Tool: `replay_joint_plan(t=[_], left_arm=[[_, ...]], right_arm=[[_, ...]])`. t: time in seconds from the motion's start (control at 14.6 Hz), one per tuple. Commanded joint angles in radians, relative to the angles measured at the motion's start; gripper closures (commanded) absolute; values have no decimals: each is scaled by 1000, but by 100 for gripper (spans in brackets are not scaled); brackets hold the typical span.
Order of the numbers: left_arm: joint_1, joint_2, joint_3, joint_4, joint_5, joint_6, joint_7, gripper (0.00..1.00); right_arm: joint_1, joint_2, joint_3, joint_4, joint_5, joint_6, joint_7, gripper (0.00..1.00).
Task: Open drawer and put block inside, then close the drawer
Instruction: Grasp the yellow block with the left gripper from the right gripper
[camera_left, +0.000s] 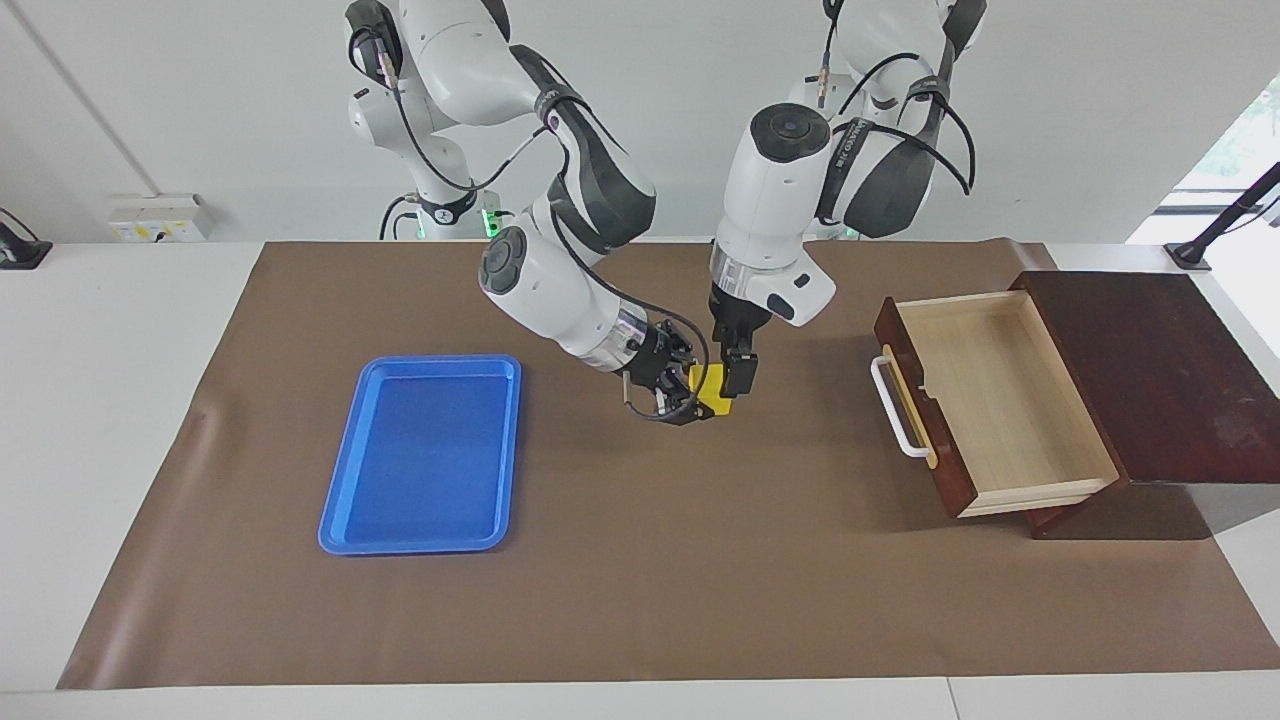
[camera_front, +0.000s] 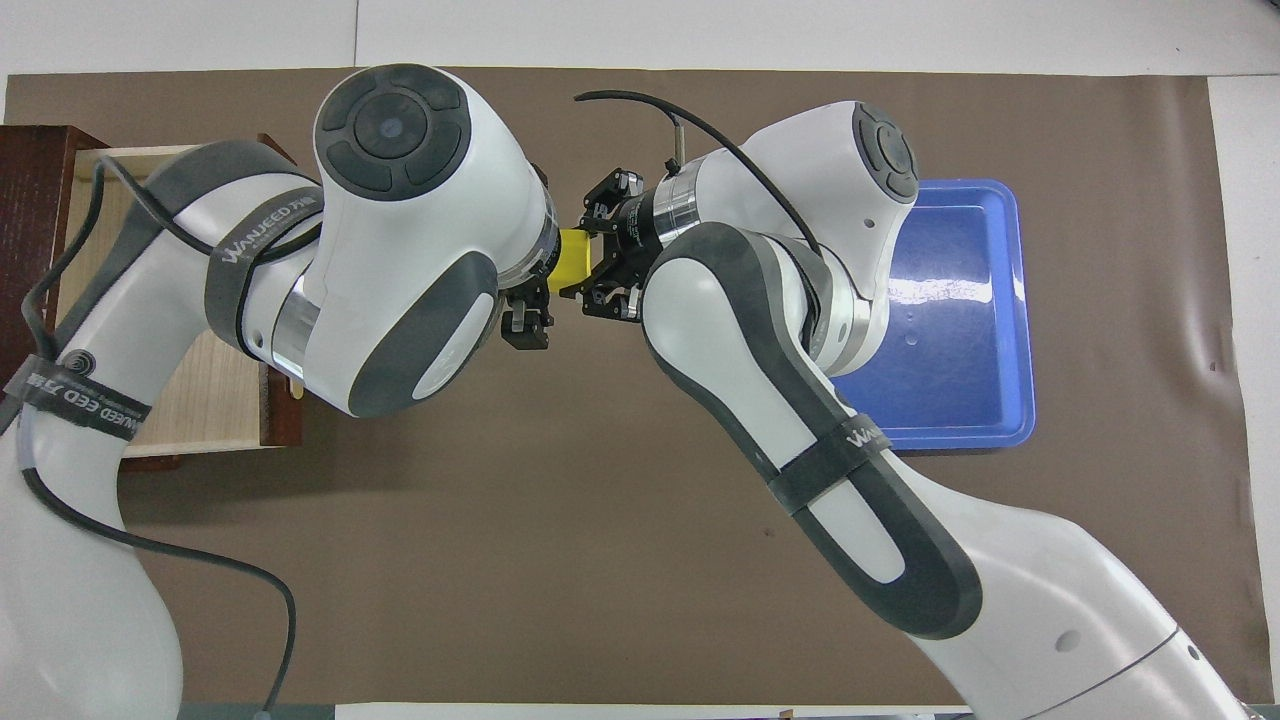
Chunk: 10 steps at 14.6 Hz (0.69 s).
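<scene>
The block (camera_left: 711, 386) is a small yellow cube held above the middle of the brown mat, with my right gripper (camera_left: 699, 393) shut on it. My left gripper (camera_left: 737, 377) points down at the same spot and is open, its fingers (camera_front: 527, 326) standing to either side of the block (camera_front: 572, 258); I cannot tell whether they touch it. The right gripper (camera_front: 592, 262) reaches in sideways. The drawer (camera_left: 1005, 395) stands pulled out at the left arm's end of the table, its pale wood inside bare and its white handle facing the mat's middle. The left arm partly covers the drawer (camera_front: 190, 405) in the overhead view.
The drawer's dark reddish-brown cabinet (camera_left: 1150, 370) sits at the left arm's end of the table. A flat blue tray (camera_left: 420, 450) with nothing in it lies on the mat toward the right arm's end. A brown mat (camera_left: 650, 560) covers the table.
</scene>
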Motion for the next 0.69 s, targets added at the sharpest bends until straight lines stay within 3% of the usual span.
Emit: replay_joint_plan(t=[0.0, 0.62], left_arm=[[-3, 13, 3, 2, 21, 42, -66, 0], [-12, 46, -3, -9, 102, 60, -140, 0]], right_arm=[[-6, 15, 4, 30, -24, -14, 20, 100], [-12, 12, 4, 29, -43, -25, 18, 100]])
